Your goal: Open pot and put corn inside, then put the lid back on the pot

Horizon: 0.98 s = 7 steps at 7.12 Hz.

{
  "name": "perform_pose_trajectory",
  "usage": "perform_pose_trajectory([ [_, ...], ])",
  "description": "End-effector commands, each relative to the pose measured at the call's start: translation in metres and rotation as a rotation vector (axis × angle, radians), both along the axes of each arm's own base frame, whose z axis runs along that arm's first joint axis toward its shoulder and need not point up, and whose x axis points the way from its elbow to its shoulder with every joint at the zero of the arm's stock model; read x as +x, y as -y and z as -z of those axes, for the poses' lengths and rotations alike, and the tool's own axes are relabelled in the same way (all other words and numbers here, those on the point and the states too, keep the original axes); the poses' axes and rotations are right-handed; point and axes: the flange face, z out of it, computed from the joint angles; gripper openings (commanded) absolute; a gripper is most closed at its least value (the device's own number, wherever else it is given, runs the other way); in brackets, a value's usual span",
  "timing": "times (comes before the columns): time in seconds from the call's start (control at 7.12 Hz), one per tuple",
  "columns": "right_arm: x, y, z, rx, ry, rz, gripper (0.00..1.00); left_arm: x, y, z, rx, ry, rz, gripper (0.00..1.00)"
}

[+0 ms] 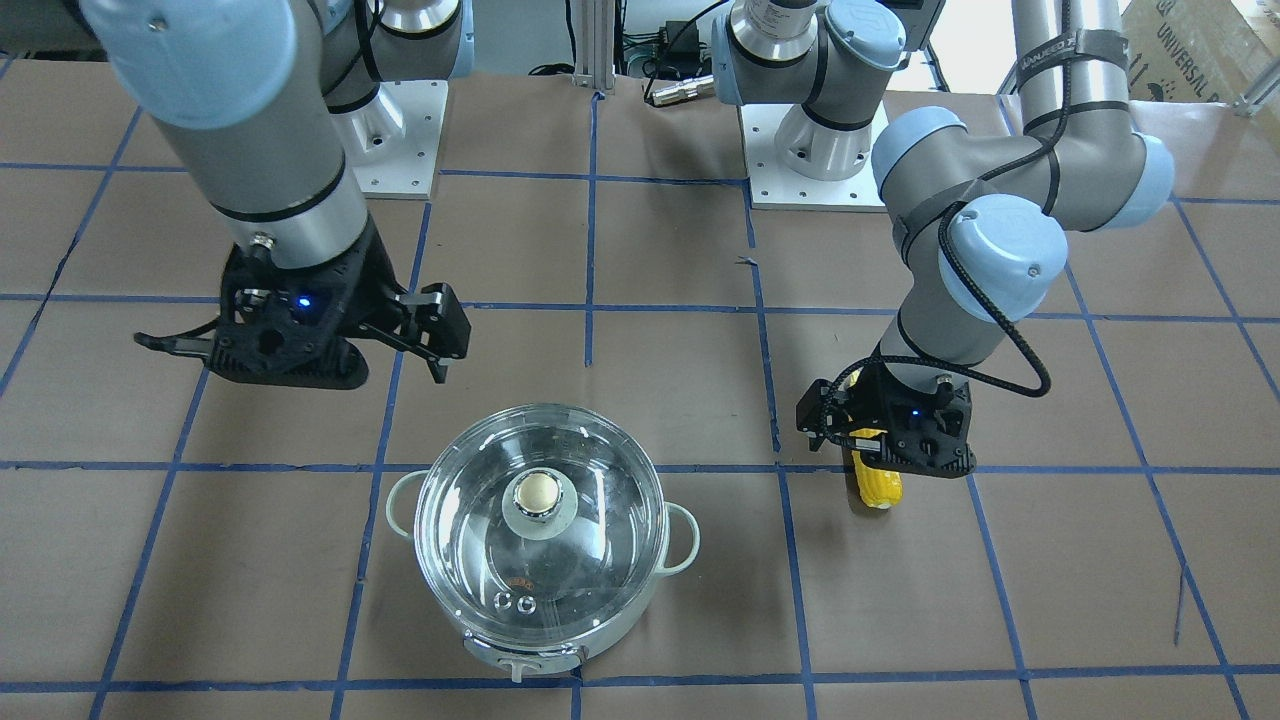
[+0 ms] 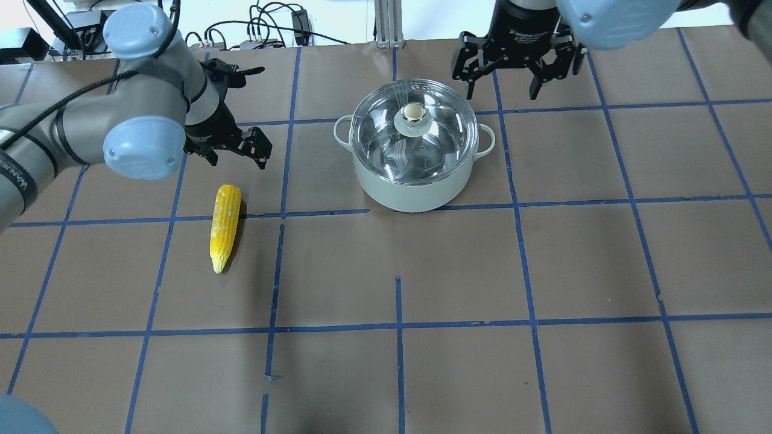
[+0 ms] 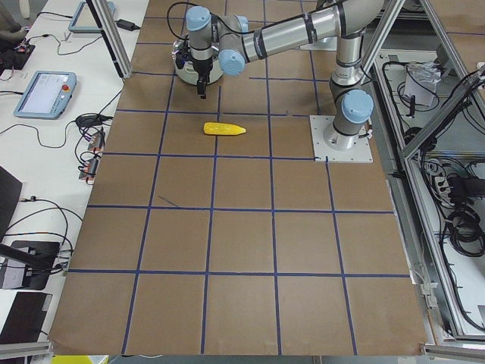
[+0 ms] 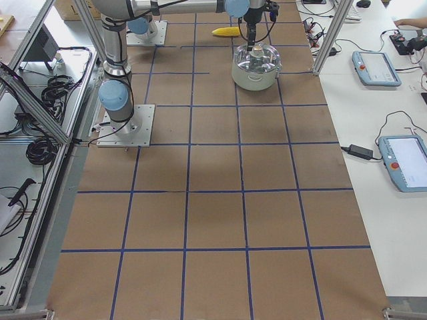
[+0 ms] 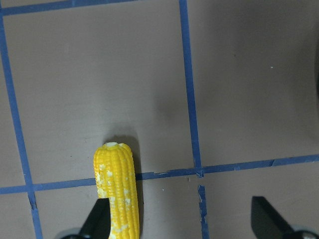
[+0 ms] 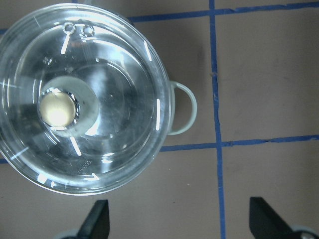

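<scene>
The pot [image 2: 410, 188] stands on the table with the glass lid [image 2: 386, 141] seated on it, its beige knob [image 2: 413, 111] centred. The corn [image 2: 224, 226] lies flat to the pot's left, pointed end toward the robot. My left gripper [image 2: 235, 152] hovers open over the corn's blunt end. In the left wrist view the corn [image 5: 117, 191] lies by the left fingertip [image 5: 98, 221]. My right gripper [image 2: 503, 90] is open and empty, above the table to the right of the pot. In the right wrist view the lid [image 6: 114, 74] sits up and left of that gripper [image 6: 179, 224].
The brown table is marked with a blue tape grid [image 2: 398, 325]. The arms' base plates [image 1: 810, 160] stand at the robot's side. Control tablets [image 4: 377, 67] and cables lie on side benches beyond the table's far edge.
</scene>
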Motion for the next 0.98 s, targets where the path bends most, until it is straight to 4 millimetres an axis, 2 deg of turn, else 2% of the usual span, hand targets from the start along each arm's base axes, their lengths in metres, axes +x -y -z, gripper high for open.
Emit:
perform_pose_trajectory([
  [0.0,0.051,0.020,0.040,-0.036,0.019,0.077,0.99,0.007,-0.027,0.051,-0.081,0.010,0.099,1.00],
  [0.14,0.068,0.026,0.062,-0.025,0.018,0.088,0.99,0.020,-0.032,0.061,-0.087,0.013,0.111,1.00],
  [0.28,0.073,0.036,0.076,-0.041,0.022,0.118,0.99,0.031,-0.031,0.055,-0.099,0.002,0.101,1.00],
  [0.42,0.088,0.040,0.073,-0.050,0.023,0.164,0.99,0.036,-0.031,0.055,-0.099,-0.006,0.093,1.00],
  [0.84,0.105,0.048,0.113,-0.006,0.006,0.164,0.98,0.037,-0.028,0.063,-0.095,-0.029,0.113,1.00],
])
